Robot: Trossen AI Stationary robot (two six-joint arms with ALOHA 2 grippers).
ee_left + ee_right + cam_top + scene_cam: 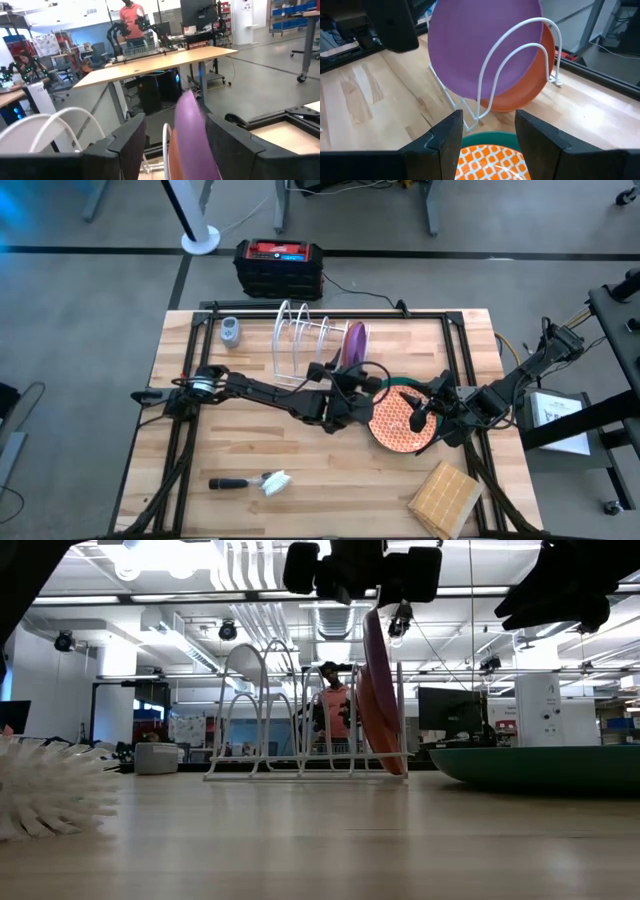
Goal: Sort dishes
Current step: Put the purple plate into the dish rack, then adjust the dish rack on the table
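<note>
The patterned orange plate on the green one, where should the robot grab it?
By the rim. The patterned plate lies flat on the green plate, its edge inside the green rim; fingers coming from the right, where the right gripper hovers, can pinch it.

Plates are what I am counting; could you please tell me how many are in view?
4. The purple plate and a plain orange plate stand in the wire rack; a patterned plate lies on the teal plate.

One camera looks straight down on the whole table (pixel 300 490); another sits at tabletop level, facing across it into the room. Both wrist cameras look closely past their fingers at the wire rack (pixel 520 65), which all four views share.
</note>
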